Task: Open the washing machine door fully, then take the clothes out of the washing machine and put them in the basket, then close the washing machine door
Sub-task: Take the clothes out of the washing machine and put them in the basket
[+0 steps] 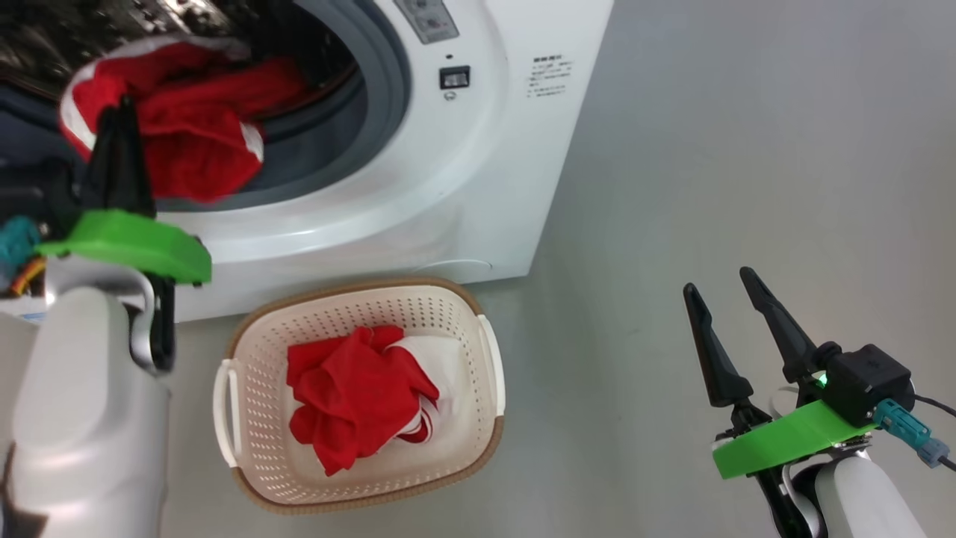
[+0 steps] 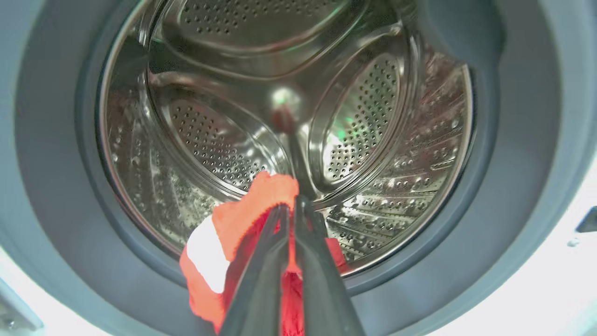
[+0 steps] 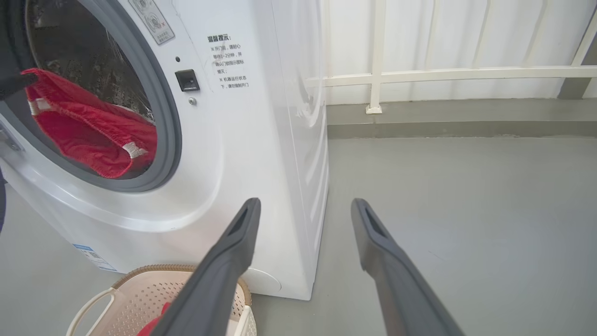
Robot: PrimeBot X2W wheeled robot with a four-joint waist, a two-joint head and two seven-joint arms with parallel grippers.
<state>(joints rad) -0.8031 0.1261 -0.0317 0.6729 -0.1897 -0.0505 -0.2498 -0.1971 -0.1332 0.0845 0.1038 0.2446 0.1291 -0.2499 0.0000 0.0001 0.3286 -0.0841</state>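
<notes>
washing machine (image 1: 485,149): white, boxy and glossy, with a round mouth ringed by a grey rubber gasket (image 2: 56,163).
drum (image 2: 364,107): shiny perforated steel with raised paddles; the left wrist view looks straight into it.
held garment (image 1: 194,127): soft red fabric with white bands, bunched and hanging over the lower lip of the washing machine's mouth.
left end effector (image 1: 123,112): two long dark fingers clenched on the held garment at the washing machine's mouth. In the left wrist view the fabric bulges at the fingertips (image 2: 280,214) and drapes down beside them.
basket (image 1: 448,314): cream perforated plastic, a rounded rectangle with a brown woven-look rim and two side handles. It stands on the floor (image 1: 672,149) just in front of the washing machine's base.
garment in basket (image 1: 351,396): crumpled red and white cloth lying on the basket's bottom.
right end effector (image 1: 717,280): released, fingers spread and holding nothing, well to the right of the washing machine above the smooth grey floor.
right wrist view: the washing machine's side panel, a printed label (image 3: 228,60) beside the mouth, and a white railing (image 3: 378,56) behind the machine.
</notes>
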